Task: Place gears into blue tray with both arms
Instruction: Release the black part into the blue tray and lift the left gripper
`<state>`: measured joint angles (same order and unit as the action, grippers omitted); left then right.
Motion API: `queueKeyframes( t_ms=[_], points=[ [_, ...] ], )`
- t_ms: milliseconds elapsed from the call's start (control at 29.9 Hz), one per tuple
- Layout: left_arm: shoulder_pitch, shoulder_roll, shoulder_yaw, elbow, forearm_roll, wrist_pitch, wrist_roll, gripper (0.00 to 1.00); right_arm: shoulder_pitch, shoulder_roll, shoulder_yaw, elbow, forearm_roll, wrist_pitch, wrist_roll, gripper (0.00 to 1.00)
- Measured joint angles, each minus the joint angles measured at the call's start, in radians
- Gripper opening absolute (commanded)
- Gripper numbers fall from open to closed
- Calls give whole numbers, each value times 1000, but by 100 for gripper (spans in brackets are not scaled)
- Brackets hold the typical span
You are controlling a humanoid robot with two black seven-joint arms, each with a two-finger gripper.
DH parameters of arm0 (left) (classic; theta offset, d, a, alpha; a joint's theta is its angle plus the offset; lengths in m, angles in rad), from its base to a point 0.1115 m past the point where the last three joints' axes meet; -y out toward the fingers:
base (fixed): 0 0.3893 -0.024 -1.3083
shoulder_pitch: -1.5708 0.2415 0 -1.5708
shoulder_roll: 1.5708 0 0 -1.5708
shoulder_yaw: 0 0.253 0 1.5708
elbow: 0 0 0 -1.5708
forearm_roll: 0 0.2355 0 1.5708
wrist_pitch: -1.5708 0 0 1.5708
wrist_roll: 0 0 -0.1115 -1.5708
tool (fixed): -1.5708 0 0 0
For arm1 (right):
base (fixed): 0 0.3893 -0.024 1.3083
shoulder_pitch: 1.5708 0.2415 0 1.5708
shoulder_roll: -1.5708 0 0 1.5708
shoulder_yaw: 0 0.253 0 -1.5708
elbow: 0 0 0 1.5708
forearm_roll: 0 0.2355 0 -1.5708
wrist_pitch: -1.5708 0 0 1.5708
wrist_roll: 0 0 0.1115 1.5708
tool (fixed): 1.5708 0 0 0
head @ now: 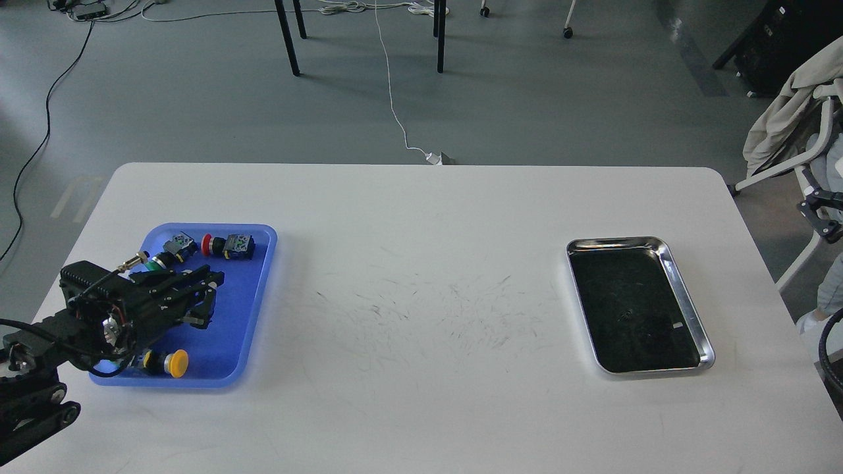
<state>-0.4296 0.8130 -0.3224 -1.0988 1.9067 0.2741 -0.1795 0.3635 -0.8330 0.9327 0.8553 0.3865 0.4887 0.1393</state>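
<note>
The blue tray (pixel 253 289) lies at the left of the white table. My left gripper (pixel 208 304) hangs over the tray's middle, pointing right. Its fingers are set nearly closed, and I can't see whether they hold anything. No gears can be made out anywhere: none on the tray's bare blue floor, and the dark inside of the silver tray (pixel 685 289) is too murky to tell. My right gripper is out of view; only a black cable (pixel 828 345) curves in at the right edge.
Coloured push-button switches lie in the blue tray: a red one (pixel 208 245), a green one (pixel 158 263) and a yellow one (pixel 174 363). The white table (pixel 421 316) is scuffed between the two trays. A chair with cloth (pixel 790 125) stands beyond the right edge.
</note>
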Motion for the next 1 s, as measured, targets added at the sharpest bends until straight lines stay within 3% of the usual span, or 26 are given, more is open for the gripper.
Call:
queueKeyframes(
  t_ms=[134,234,301,434,535,568,769,1002],
  points=[
    [0,-39,0,47,-3,0,-12,14,0,0,0,-1,0,0,0,96],
    [0,-55,0,68,-16,0,-14,23,0,0,0,-1,0,0,0,96],
    [0,-58,0,74,-22,-1,-14,42,0,0,0,-1,0,0,0,96],
    [0,-59,0,77,-25,-5,-14,63,0,0,1,-2,0,0,0,96],
    [0,-59,0,77,-34,-7,-14,96,0,0,1,-2,0,0,0,96],
    [0,-59,0,77,-44,-7,-14,99,0,-1,1,-2,-1,0,0,96],
    [-36,-40,-11,51,-133,-7,-22,100,3,-1,1,2,-1,0,0,96],
    [-244,5,-19,-2,-333,-14,-13,100,20,-28,-1,25,-21,0,-12,96]
  ],
)
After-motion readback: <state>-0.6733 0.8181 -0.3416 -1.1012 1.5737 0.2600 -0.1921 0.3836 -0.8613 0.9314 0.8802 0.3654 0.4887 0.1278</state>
